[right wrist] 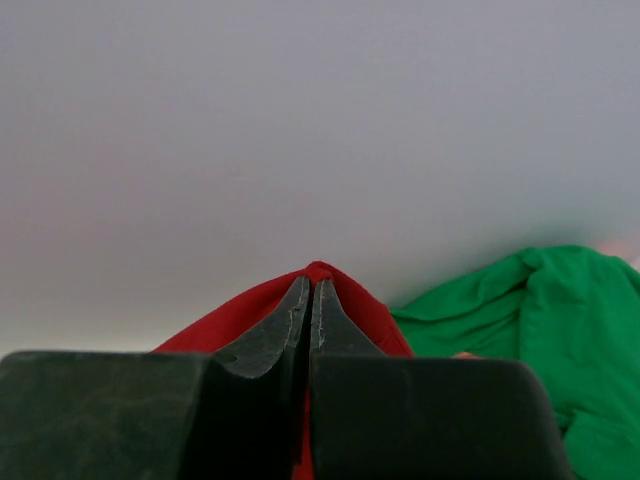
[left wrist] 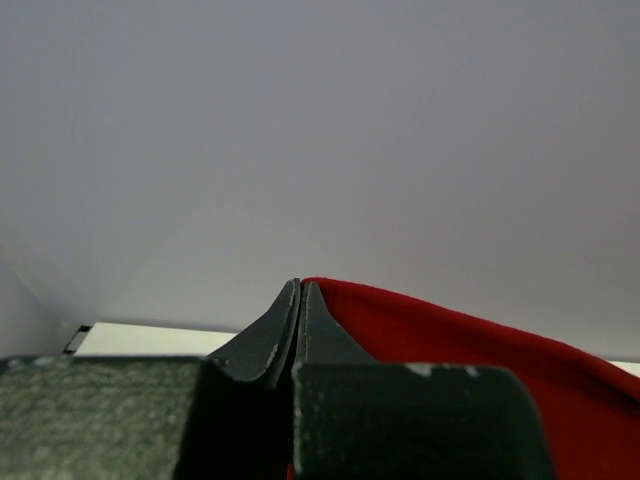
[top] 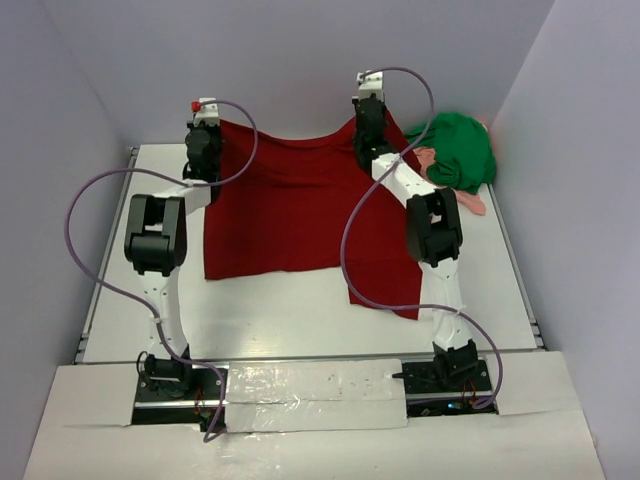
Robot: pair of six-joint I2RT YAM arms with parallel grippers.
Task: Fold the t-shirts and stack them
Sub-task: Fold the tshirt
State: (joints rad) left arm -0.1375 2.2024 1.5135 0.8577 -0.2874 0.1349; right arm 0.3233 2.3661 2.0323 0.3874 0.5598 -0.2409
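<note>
The dark red t-shirt (top: 290,205) is lifted at its far edge and sags between both arms, its near part lying on the table. My left gripper (top: 212,125) is shut on the shirt's far left corner; in the left wrist view the red cloth (left wrist: 480,370) runs off to the right of the pinched gripper (left wrist: 301,283). My right gripper (top: 366,122) is shut on the far right corner, where red cloth (right wrist: 255,305) pokes out past the gripper's tips (right wrist: 310,280). The bright green t-shirt (top: 458,150) lies crumpled at the far right, also green t-shirt (right wrist: 540,320), with salmon-pink cloth (top: 472,203) under it.
The white table (top: 280,310) is boxed in by grey walls at the back and both sides. Purple cables loop from each arm. A taped strip (top: 315,385) lies along the near edge between the arm bases.
</note>
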